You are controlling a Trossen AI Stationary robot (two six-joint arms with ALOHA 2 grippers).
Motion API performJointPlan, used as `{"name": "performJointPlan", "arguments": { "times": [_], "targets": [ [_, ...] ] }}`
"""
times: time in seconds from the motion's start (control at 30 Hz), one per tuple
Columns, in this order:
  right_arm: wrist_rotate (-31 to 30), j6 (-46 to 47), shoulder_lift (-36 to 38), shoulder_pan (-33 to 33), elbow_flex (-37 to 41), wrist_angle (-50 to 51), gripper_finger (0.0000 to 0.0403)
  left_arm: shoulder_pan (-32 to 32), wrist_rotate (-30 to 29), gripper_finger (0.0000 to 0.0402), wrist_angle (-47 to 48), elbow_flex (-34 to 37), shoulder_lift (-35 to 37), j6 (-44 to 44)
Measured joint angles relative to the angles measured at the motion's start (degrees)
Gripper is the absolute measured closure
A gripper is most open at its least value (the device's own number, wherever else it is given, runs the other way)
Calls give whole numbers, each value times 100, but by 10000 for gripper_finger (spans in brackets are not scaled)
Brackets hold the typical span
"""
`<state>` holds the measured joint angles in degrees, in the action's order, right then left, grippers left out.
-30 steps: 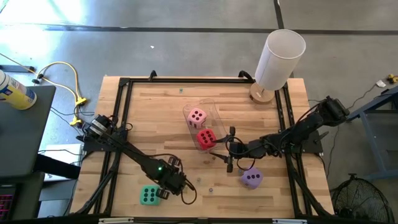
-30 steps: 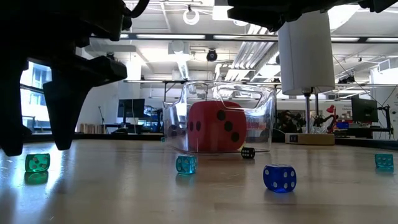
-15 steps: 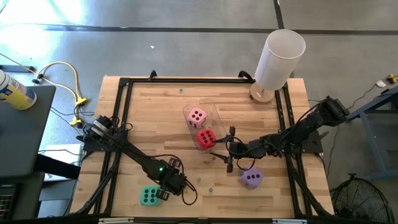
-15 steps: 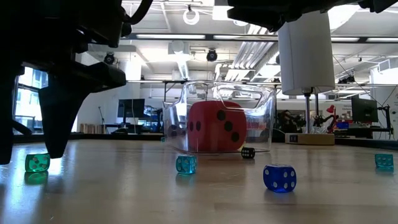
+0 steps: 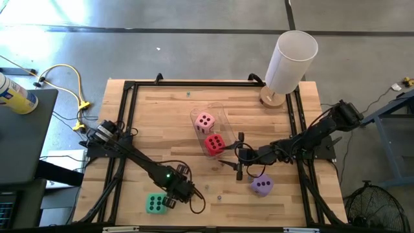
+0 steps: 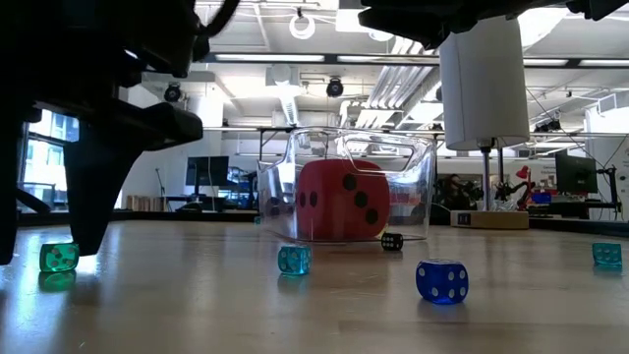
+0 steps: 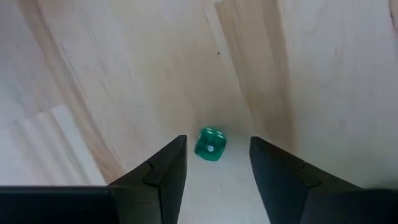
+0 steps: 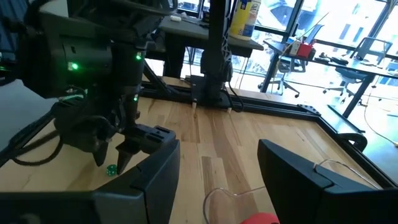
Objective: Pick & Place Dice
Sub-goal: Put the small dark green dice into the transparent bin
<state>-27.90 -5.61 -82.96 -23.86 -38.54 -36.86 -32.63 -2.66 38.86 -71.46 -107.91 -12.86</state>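
The green die (image 5: 155, 203) sits on the table near the near edge. My left gripper (image 5: 184, 192) hangs just right of it, open, fingers pointing down. In its wrist view the gripper (image 7: 217, 140) straddles a small clear green die (image 7: 210, 144) without touching it. The pink die (image 5: 205, 121) and red die (image 5: 214, 144) sit inside the clear bin (image 5: 220, 111); the red one (image 6: 341, 201) shows through its wall. The purple die (image 5: 262, 185) rests on the table right of centre. My right gripper (image 5: 231, 155) stands open beside the red die, touching nothing.
Small hard dice lie scattered on the wood: teal ones (image 6: 59, 257) (image 6: 293, 259) (image 6: 606, 253), a blue one (image 6: 441, 280), a black one (image 6: 392, 241). A white cylinder lamp (image 5: 290, 61) stands at the far right corner. A black frame (image 5: 129, 90) borders the table.
My left gripper has sunk a little toward the table and shifted slightly sideways in the low view; its fingers stay open. The dice have not moved.
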Motion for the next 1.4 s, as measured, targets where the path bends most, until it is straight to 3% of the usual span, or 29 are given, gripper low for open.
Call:
{"name": "performJointPlan", "arguments": {
  "times": [0.1,0.73,1.4],
  "targets": [
    [0,0,0,0,0,-2,195,46,233,235,-24,0,-61,-48],
    [-2,0,0,0,0,-2,195,91,200,239,-25,2,-64,184],
    [-2,0,0,0,0,-3,195,91,176,343,-10,7,-66,98]
  ]
}}
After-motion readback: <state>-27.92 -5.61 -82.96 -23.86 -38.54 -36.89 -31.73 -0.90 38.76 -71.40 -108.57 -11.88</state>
